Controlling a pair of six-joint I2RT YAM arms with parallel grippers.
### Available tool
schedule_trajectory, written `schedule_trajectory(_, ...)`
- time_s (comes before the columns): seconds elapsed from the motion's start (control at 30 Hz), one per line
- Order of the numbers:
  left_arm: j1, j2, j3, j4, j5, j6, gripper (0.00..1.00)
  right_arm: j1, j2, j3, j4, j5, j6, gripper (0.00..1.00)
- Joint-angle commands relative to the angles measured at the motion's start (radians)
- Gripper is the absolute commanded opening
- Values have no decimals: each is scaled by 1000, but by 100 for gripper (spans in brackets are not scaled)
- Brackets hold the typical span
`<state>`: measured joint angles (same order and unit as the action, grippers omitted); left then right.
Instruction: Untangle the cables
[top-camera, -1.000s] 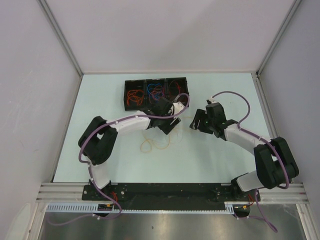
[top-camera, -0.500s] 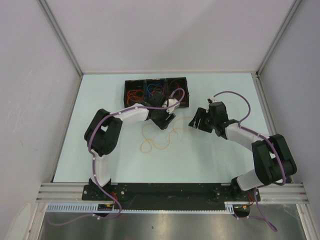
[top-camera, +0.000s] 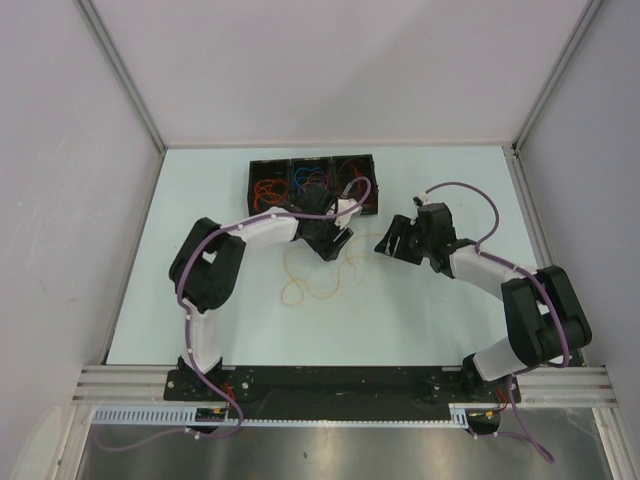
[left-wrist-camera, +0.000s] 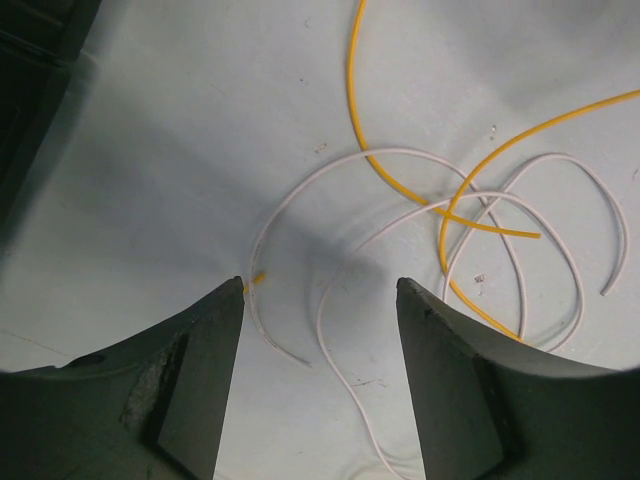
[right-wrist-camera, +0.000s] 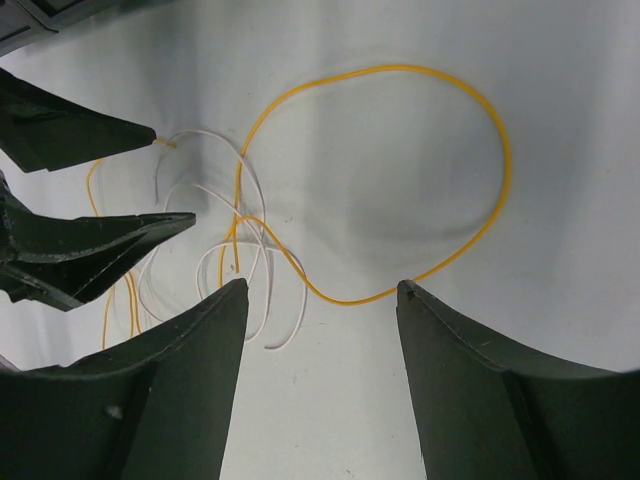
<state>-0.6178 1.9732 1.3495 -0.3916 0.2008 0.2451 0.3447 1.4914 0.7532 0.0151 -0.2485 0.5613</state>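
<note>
A: Left end effector (left-wrist-camera: 320, 290), fingers apart, sits low over the white cable (left-wrist-camera: 272, 215) on the surface (left-wrist-camera: 150, 150).
B: Right end effector (right-wrist-camera: 322, 290) is spread too, holding nothing. The yellow cable (right-wrist-camera: 509, 160) loops just ahead.

Yellow cable (right-wrist-camera: 400, 68) and white cable (left-wrist-camera: 380, 151): smooth, plastic-sheathed, faintly glossy, on a pale, smooth, matt desk (top-camera: 243, 300) with fine specks. Left end effector (left-wrist-camera: 320, 290) and right end effector (right-wrist-camera: 322, 288): dark matt plastic, the left one's inner faces scuffed. Bottom of the top view: ribbed metal rail (top-camera: 340, 378) and brushed metal sheet (top-camera: 350, 450).
</note>
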Motion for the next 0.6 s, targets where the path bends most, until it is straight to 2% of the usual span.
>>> schedule_trajectory(0.0, 1, 41, 66, 10, -9, 22, 67, -4, 9, 0, 39, -18, -4, 66)
schedule_trajectory(0.4, 46, 104, 106, 20, 55, 13, 60, -10, 21, 0, 52, -46, -5, 65)
schedule_trajectory(0.57, 49, 118, 126, -32, 86, 6, 33, -15, 26, 0, 54, -54, -3, 64)
